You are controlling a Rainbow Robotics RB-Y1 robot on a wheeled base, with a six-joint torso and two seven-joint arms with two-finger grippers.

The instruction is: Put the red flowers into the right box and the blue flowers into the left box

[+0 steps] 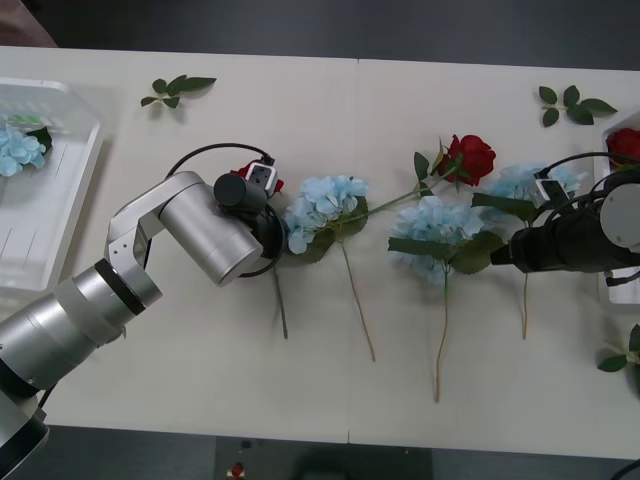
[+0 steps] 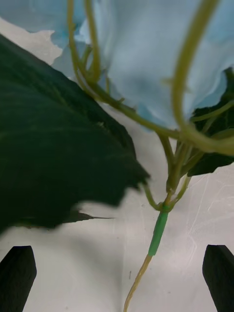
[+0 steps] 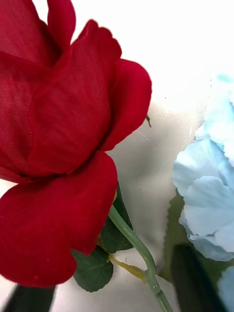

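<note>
Lying in a loose row on the pale, matte counter (image 1: 330,400), the fluffy blue flowers (image 1: 322,205) serve as the landmark; each is a rounded cluster of thin sky-blue petals over broad dark leaves and a long wiry stem. The left hand (image 3: 112,300) hovers just left of the leftmost cluster, over a red flower (image 3: 63,161) whose smooth, cloth-like petals curl round a green plastic stem; its dark fingers (image 3: 195,282) stand on either side of that stem, spread and seemingly not touching it, though the close view is poor. Another red flower (image 1: 470,157) lies just behind the middle cluster, its thin stem slanting toward the first. The right hand (image 2: 117,278) hangs at the rightmost cluster, black fingers (image 2: 17,278) wide apart with the bare stem between them. The left box (image 1: 60,200), a white shallow plastic tray with a ribbed floor and rounded rim, sits well left of the row and holds a blue bloom; the right box (image 1: 622,125) sits just right of it, a red bloom inside.
</note>
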